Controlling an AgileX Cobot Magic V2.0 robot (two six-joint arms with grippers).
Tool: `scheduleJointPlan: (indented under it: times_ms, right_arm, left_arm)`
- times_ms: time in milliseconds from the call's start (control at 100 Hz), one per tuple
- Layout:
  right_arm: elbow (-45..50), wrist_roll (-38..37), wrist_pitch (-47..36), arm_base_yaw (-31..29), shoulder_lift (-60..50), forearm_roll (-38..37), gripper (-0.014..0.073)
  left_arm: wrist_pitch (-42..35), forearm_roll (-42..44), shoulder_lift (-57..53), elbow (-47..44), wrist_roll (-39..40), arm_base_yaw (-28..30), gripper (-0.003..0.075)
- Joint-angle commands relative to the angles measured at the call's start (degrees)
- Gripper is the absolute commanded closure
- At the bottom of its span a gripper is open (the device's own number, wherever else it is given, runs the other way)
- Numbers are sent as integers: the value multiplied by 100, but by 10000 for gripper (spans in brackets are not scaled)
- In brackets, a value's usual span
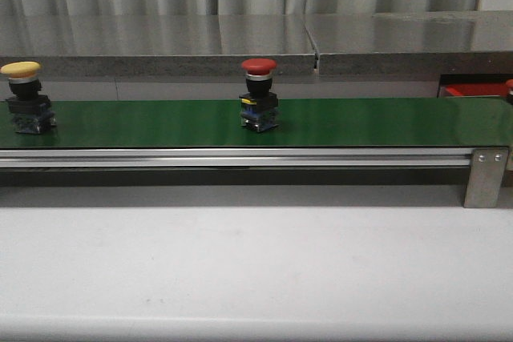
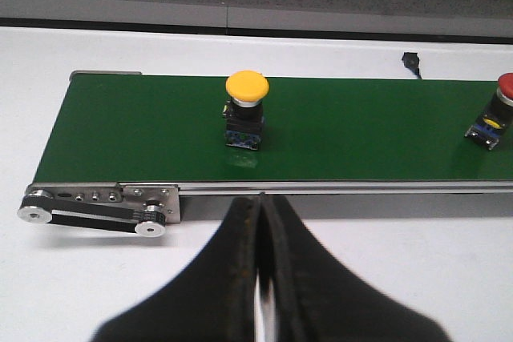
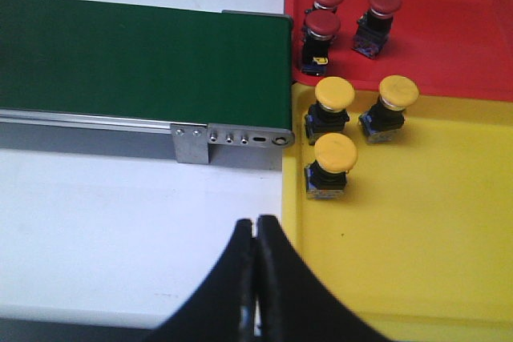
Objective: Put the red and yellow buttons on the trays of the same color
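Note:
A yellow button (image 1: 26, 95) stands on the green conveyor belt (image 1: 369, 122) at the far left, and a red button (image 1: 259, 94) stands near the middle. The left wrist view shows the yellow button (image 2: 244, 108) and the red button (image 2: 495, 110) on the belt. My left gripper (image 2: 261, 199) is shut and empty, short of the belt's near rail. My right gripper (image 3: 256, 222) is shut and empty over the white table beside the yellow tray (image 3: 417, 230). Three yellow buttons (image 3: 333, 162) sit on the yellow tray and three red buttons (image 3: 325, 28) on the red tray (image 3: 449, 38).
A grey stone ledge runs behind the belt. A metal bracket (image 1: 485, 178) holds the belt's right end. A belt pulley (image 2: 96, 212) sits at its left end. A small black connector (image 2: 411, 62) lies on the white table (image 1: 256, 270) beyond the belt.

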State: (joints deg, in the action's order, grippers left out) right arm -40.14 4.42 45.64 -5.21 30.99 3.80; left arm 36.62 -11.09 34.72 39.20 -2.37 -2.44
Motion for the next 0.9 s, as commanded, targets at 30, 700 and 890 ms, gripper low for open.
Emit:
scheduleJointPlan:
  times_ms: [30, 700, 890]
  right_arm:
    - [-125, 36, -365, -2, 6, -52, 711]
    - [-1454, 36, -214, 228, 1861, -29, 711]
    - [-2337, 36, 98, 653, 2933, -54, 691]
  left_arm:
    - [-353, -86, 8, 157, 56, 10, 741]
    - [-353, -86, 18, 157, 56, 10, 741]
    - [-353, -86, 18, 157, 56, 10, 741]
